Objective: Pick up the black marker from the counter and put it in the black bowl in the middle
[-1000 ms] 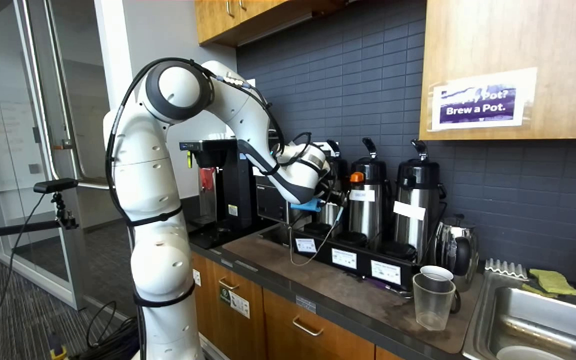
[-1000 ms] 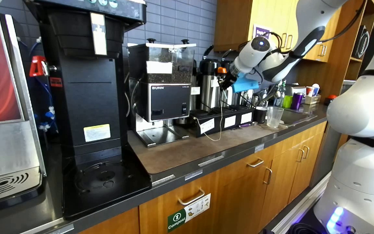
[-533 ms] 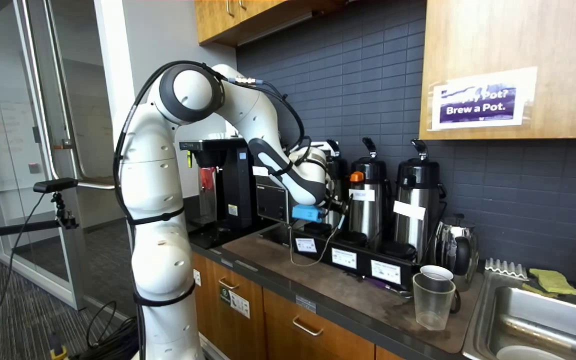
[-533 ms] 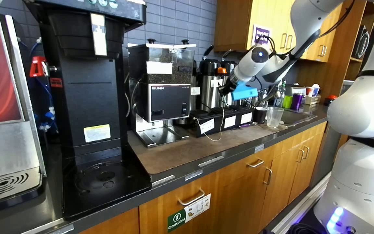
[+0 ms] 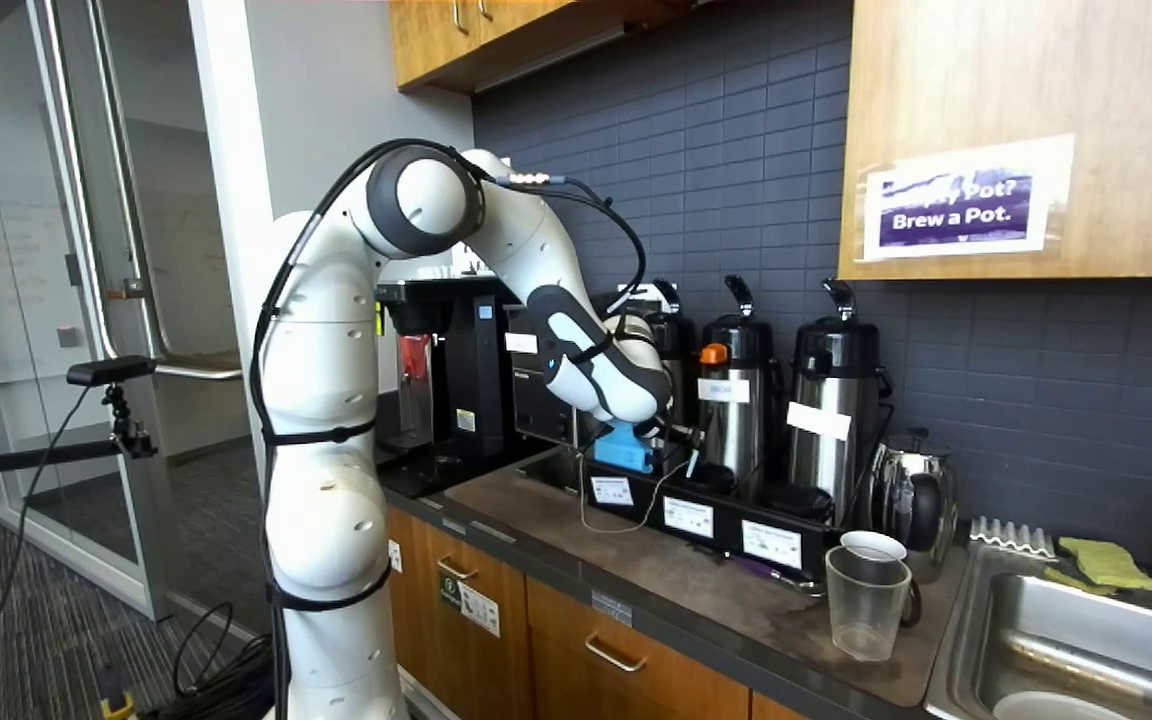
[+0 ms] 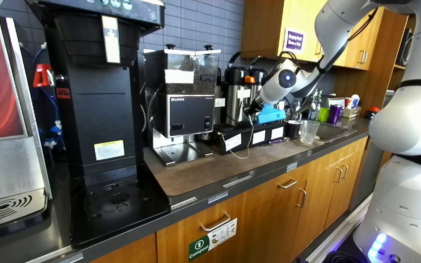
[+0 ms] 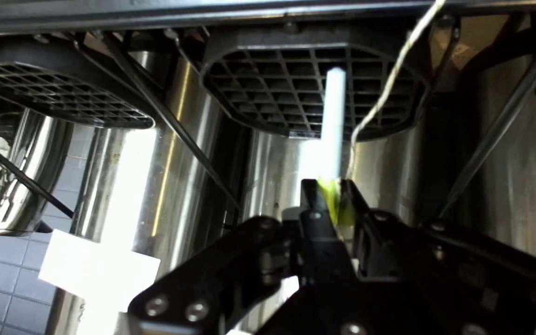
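Note:
No black marker shows clearly. My gripper (image 7: 331, 186) is shut on a pale whitish pen (image 7: 334, 121) with a yellow-green part between the fingertips. A thin string (image 7: 389, 88) runs beside it. In both exterior views the gripper (image 5: 678, 435) (image 6: 250, 109) holds the pen (image 5: 693, 463) (image 6: 250, 119) above the rack on the counter (image 5: 576, 572) (image 6: 254, 174). The black bowl-like drip trays stand in this rack. In the wrist view the pen's tip overlaps the middle tray (image 7: 272, 88), apparently above it; the gap cannot be told.
Steel coffee dispensers (image 5: 821, 465) stand close behind the trays. The black rack (image 5: 726, 525) has a raised front wall with labels. A clear cup (image 5: 866, 605) and a sink (image 5: 1086, 645) are to one side. A coffee grinder (image 6: 190, 115) stands at the rack's other end.
The arm has reached forward and down. The gripper and held pen have lowered toward the trays, with the string still hanging from the pen.

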Robot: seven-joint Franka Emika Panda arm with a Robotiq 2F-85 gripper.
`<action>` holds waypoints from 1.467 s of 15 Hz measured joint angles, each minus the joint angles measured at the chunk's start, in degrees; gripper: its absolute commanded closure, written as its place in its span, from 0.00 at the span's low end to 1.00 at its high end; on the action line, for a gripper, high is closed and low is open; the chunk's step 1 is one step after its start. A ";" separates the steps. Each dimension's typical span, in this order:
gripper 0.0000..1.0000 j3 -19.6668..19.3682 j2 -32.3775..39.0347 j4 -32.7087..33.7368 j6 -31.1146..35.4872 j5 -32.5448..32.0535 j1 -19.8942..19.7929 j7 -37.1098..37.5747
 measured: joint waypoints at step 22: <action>0.00 0.62 2.84 1.45 -3.08 -7.87 0.04 10.93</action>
